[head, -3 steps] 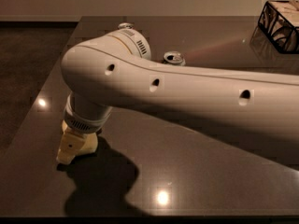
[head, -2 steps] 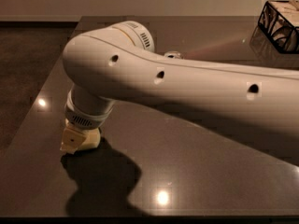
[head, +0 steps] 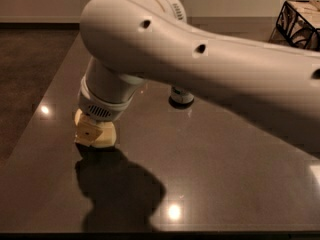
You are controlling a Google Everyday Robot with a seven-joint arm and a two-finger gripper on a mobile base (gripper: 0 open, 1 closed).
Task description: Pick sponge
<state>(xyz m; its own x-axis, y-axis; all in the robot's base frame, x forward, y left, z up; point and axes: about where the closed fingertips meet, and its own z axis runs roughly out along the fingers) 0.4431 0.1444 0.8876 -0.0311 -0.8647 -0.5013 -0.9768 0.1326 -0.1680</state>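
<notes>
My gripper [head: 94, 133] hangs from the big white arm [head: 200, 59] at the left of the dark table [head: 225, 184], just above its surface. One cream blocky finger [head: 88, 132] with a small dark hole faces the camera. The sponge [head: 109, 136], a pale yellow foam lump, sits pressed against that finger and is held in the gripper. Most of the sponge is hidden by the finger and the wrist. The gripper's shadow lies on the table right below it.
A soda can [head: 181, 97] stands upright behind the arm near the table's middle, partly hidden. A black wire basket [head: 300, 21] sits at the back right corner. The table's left edge runs close to the gripper, with brown carpet beyond.
The arm has risen and swung right. The gripper moved up and slightly right with the sponge. The can now shows under the arm.
</notes>
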